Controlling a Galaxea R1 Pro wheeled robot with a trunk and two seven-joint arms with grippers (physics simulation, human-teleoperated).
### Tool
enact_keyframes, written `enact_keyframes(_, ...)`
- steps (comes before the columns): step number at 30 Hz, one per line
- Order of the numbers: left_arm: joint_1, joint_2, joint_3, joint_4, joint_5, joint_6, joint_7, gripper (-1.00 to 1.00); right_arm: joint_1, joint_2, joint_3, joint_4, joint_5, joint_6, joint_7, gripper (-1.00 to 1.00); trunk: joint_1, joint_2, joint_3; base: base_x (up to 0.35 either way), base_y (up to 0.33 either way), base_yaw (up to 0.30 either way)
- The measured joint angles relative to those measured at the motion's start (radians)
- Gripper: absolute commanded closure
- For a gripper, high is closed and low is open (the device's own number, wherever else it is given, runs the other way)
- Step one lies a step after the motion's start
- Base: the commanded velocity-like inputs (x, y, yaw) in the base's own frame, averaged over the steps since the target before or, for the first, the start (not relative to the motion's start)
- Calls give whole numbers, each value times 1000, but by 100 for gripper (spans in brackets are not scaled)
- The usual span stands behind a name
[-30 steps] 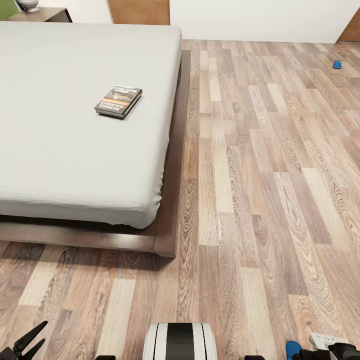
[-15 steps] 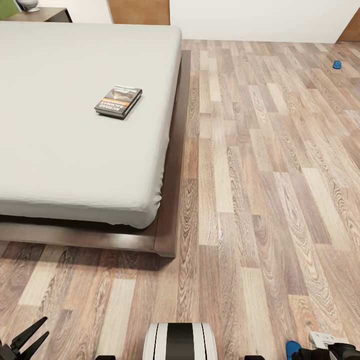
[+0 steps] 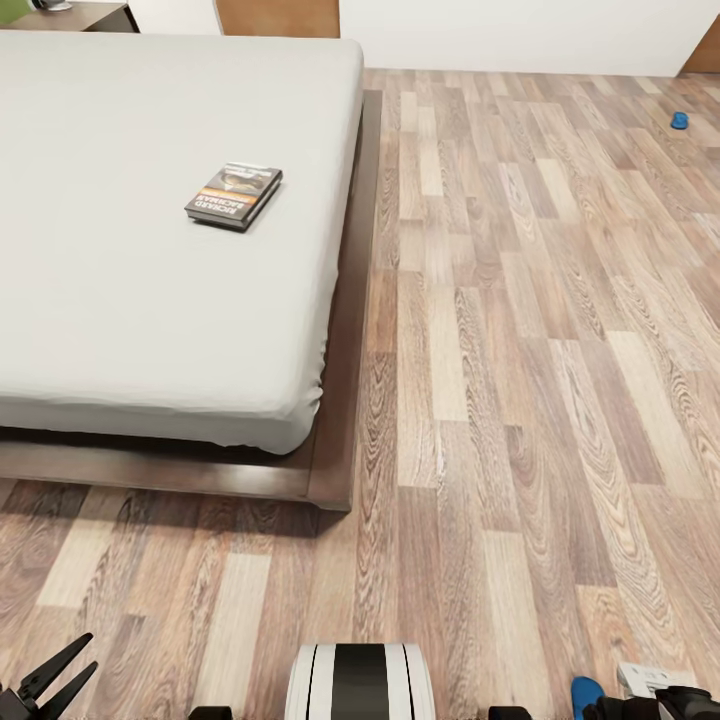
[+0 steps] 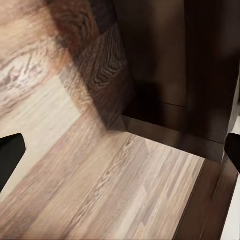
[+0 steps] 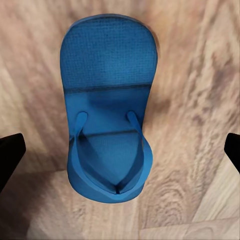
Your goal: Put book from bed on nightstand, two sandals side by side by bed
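A bright blue sandal (image 5: 108, 107) is seen lying flat on the wood floor (image 3: 520, 380) directly under the right gripper (image 5: 120, 150), whose fingers (image 5: 10, 155) are spread wide to either side of it and hold nothing. It is judged to be light, soft and bendable, likely foam, with little risk of damage; the toe strap or a pinch across the sole's narrower edge is judged the best hold, since a flat sole gives little to grip from above.

The second sandal (image 3: 680, 120) lies on the floor well away from the bed (image 3: 150, 250), off beyond its far right corner. The book (image 3: 234, 195) rests on the bed's mattress, near the right edge. It is judged thin, stiff and light, best taken across its short side or slid to the mattress edge first.

The left gripper (image 3: 45, 680) hangs near the bed's dark frame with its fingers apart and empty.

Compared with the earlier head view, the whole scene is shifted slightly upward, so the camera has been tilted or moved; the book and sandals are unmoved relative to the bed.
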Motion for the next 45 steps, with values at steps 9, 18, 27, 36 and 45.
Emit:
enact_keyframes(9, 0, 0, 0, 0, -1, 0, -1, -100, 0, 0, 0, 0, -1, 1, 0, -100, 4, -2, -35, 0, 0, 0)
enact_keyframes(18, 0, 0, 0, 0, -1, 0, -1, -100, 0, 1, 0, 0, -1, 1, -1, -100, 8, -4, -70, 0, 0, 0)
enact_keyframes(27, 0, 0, -1, 0, -1, 0, -1, -100, 0, 1, 1, 0, -1, 1, 0, -100, 10, -5, -85, 0, 0, 0)
enact_keyframes(36, 1, 0, -1, 0, -1, 0, -1, -100, -3, 0, 1, -1, -3, -16, 0, -100, 10, -5, -85, 0, 0, 0)
enact_keyframes(45, 3, 0, -1, 0, -1, 0, -1, -100, -8, 2, 1, -1, -4, -57, 0, -100, 10, -5, -85, 0, 0, 0)
